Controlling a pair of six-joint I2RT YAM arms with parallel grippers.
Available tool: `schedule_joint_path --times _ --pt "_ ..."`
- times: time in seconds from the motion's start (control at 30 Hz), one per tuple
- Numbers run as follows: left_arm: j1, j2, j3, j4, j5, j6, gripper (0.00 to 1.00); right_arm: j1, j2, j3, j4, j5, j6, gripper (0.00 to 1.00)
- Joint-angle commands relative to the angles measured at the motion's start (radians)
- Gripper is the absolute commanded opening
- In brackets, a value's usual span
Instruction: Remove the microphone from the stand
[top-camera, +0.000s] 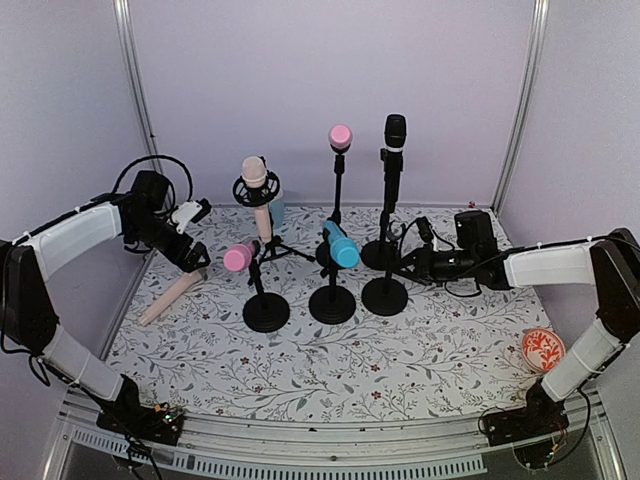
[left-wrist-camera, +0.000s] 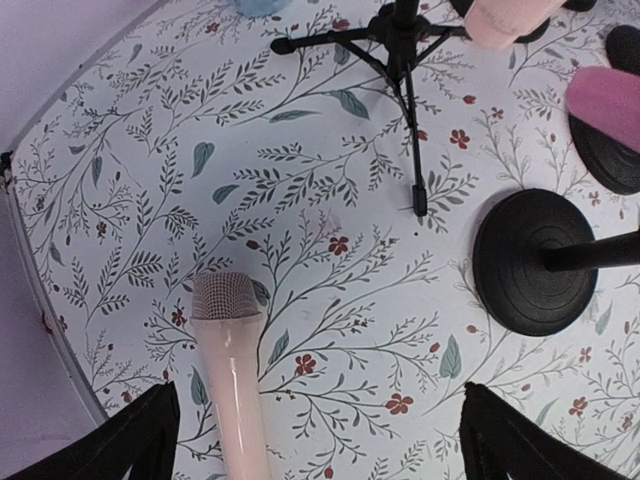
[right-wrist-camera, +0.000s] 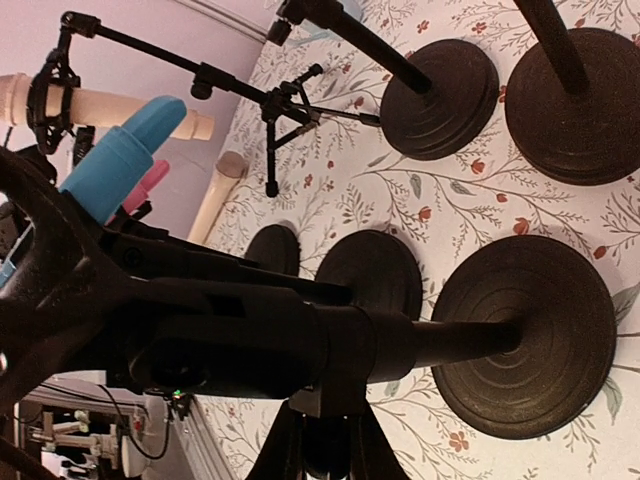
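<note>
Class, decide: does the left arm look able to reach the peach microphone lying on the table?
Probably yes: the left gripper hangs open just above the peach microphone, with nothing between them.

Matt black ridged stand (right-wrist-camera: 523, 335), smooth peach plastic microphone (left-wrist-camera: 235, 400)

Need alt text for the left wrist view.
A pale pink microphone lies on the floral tablecloth between the open fingers of the left gripper, grille pointing away. A black round stand base sits to the right, with a tripod stand beyond.

Top camera overlooks the whole table (top-camera: 400, 370); both close wrist cameras seemingly share the tripod (left-wrist-camera: 400, 30).
</note>
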Motion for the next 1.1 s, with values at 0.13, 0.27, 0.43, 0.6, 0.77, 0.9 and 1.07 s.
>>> schedule_joint_path --times 0.13,0.27,0.43,0.6,0.77,0.9,1.07 --pt "-0.007 -0.029 -0.005 -0.005 -0.016 0.031 0.99 0.034 -0.079 0.047 -0.24 0.266 -0.21 0.5" --pt "-0.006 -0.032 -0.01 -0.005 -0.016 0.035 0.99 0.035 -0.151 0.022 -0.255 0.34 -0.219 0.67" --pt "-0.006 -0.036 -0.01 -0.005 -0.016 0.044 0.99 0.105 -0.294 -0.019 -0.205 0.489 -0.255 0.77" --pt "-0.003 -0.039 -0.009 -0.005 -0.014 0.053 0.99 0.241 -0.322 -0.008 -0.158 0.685 -0.342 0.79" --pt "-0.002 -0.05 -0.015 -0.005 -0.012 0.065 0.99 0.314 -0.228 0.081 -0.179 0.835 -0.418 0.79" --pt "-0.001 -0.062 -0.014 -0.005 -0.009 0.069 0.99 0.341 -0.147 0.155 -0.21 0.939 -0.445 0.76" --pt "-0.001 -0.069 -0.009 -0.007 -0.01 0.071 0.99 0.355 -0.082 0.2 -0.184 1.014 -0.471 0.67"
